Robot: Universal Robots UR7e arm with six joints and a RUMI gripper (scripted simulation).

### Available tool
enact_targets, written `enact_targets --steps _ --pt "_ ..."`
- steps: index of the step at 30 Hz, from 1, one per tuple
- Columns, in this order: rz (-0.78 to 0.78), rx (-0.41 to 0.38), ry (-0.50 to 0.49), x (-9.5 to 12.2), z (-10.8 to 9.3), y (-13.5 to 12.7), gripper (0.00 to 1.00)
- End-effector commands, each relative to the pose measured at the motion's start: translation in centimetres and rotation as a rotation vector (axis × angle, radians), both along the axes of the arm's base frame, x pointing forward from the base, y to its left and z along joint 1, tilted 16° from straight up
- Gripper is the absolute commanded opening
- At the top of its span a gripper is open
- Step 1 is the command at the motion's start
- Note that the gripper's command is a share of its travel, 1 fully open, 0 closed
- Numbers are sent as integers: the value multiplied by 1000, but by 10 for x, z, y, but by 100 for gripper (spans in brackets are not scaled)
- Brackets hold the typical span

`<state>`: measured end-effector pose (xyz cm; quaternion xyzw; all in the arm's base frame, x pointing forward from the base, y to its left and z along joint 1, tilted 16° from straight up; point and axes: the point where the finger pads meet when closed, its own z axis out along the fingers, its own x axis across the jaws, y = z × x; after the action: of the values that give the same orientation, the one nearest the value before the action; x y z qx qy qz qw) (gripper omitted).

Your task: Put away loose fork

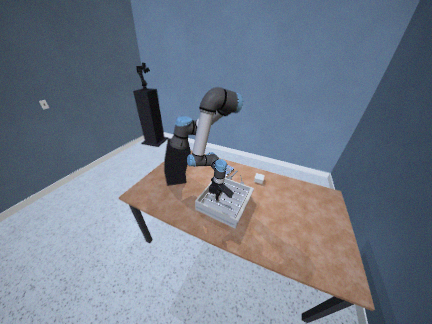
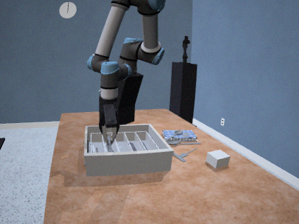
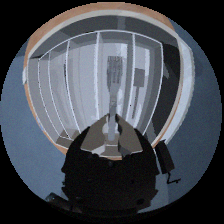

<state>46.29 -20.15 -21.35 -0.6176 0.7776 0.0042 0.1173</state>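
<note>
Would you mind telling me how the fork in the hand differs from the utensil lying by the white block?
The fork is clamped in the hand down inside the tray; the utensil lies free on the table outside it. The fork points along a slot; the utensil lies askew. Both are grey.

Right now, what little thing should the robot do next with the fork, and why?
Probably ease a little lower, then let go. The gripper is shut on the fork and already reaches down inside the tray. In the wrist view the fork runs along one slot, prongs pointing away, but whether it lies flat on the slot floor yet cannot be told.
</note>
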Motion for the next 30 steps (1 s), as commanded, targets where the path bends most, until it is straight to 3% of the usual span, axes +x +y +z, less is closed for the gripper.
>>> enact_targets --steps 1,30 --pt "0 -5 -5 5 -8 0 2" --pt "-1 -4 -4 5 -13 1 2"
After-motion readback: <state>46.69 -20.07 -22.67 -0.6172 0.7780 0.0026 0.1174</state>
